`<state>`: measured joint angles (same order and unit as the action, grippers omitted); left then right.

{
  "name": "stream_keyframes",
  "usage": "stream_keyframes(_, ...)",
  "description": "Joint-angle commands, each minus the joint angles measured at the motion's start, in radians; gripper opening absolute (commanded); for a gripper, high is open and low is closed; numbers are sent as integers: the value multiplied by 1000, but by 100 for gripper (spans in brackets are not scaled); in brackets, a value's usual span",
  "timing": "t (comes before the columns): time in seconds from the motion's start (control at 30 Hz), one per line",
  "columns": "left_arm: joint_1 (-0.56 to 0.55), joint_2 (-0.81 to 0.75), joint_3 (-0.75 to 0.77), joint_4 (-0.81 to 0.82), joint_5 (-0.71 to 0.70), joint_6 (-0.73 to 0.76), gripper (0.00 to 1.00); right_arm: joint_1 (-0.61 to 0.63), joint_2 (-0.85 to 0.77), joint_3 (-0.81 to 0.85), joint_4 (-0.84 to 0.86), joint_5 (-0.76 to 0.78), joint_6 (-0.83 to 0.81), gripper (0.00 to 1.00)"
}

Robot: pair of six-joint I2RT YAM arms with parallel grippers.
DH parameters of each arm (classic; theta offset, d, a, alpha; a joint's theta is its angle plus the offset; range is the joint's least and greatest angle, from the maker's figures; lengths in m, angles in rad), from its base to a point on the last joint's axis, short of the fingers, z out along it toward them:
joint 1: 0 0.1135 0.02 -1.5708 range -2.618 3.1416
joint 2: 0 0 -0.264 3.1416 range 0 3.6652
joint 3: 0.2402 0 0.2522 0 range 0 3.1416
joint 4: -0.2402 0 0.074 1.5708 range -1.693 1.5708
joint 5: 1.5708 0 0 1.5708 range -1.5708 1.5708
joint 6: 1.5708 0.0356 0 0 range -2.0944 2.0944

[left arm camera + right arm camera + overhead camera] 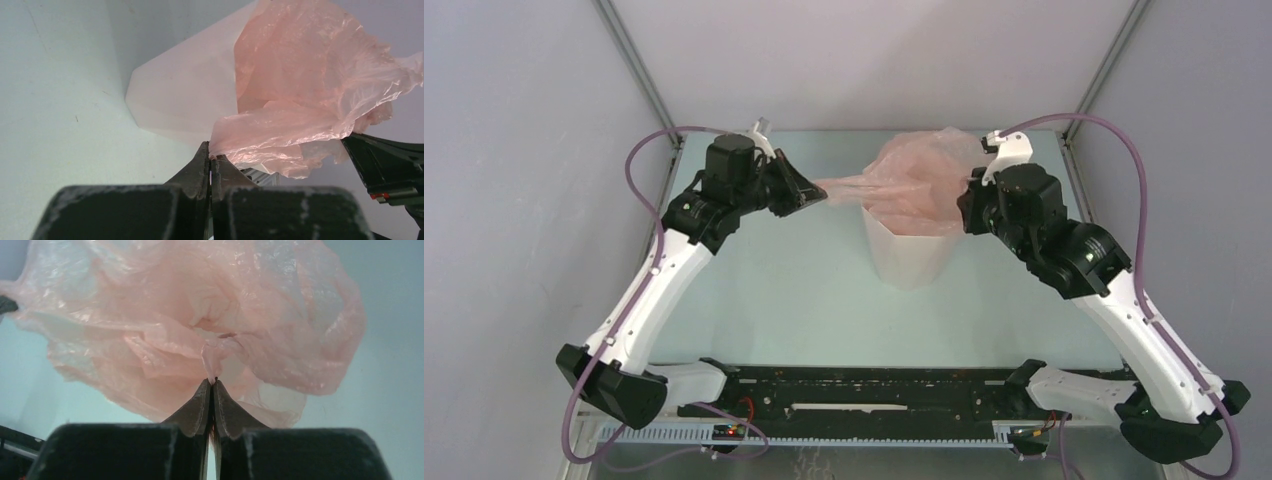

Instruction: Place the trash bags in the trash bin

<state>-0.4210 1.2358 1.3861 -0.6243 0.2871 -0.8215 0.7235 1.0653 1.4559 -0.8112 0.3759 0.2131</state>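
The pale-pink trash bag sits bunched over the mouth of the translucent white trash bin in the middle of the table. My left gripper is shut on a stretched strip of the bag's edge, left of the bin. My right gripper is shut on the bag's other side at the bin's right rim. In the left wrist view the bag hangs from the shut gripper beside the bin's faceted wall. In the right wrist view the gripper pinches a fold of the billowing bag.
The pale green table is walled by grey panels at the left, back and right. Purple cables loop from both arms. A black rail runs along the near edge between the arm bases.
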Motion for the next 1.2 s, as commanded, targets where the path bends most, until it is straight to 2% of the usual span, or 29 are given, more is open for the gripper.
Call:
stream_keyframes(0.0, 5, -19, -17, -22, -30, 4, 0, -77, 10, -17, 4, -126, 115, 9)
stream_keyframes(0.1, 6, -21, -27, -31, -43, 10, 0, -96, -26, -15, -8, -164, 117, 9)
stream_keyframes(0.27, 7, -29, -37, -37, -54, 14, 0, -121, -98, -31, -29, -222, 134, 0)
stream_keyframes(0.63, 7, -75, -58, -52, -115, 30, 0, -187, -207, -61, -70, -221, 156, 0)
stream_keyframes(0.7, 15, -80, -50, -75, -130, 36, 0, -209, -236, -91, -70, -222, 165, 0)
stream_keyframes(0.87, 56, -137, -13, -151, -145, 55, 0, -319, -252, -112, -111, -363, 171, 0)
stream_keyframes(1.0, 84, -185, -2, -239, -184, 109, 0, -360, -286, -119, -170, -355, 172, 0)
stream_keyframes(1.07, 85, -202, -41, -241, -162, 93, 0, -367, -298, -140, -198, -344, 160, 0)
stream_keyframes(1.17, 85, -247, -163, -150, -101, 33, 0, -369, -311, -184, -225, -337, 154, 0)
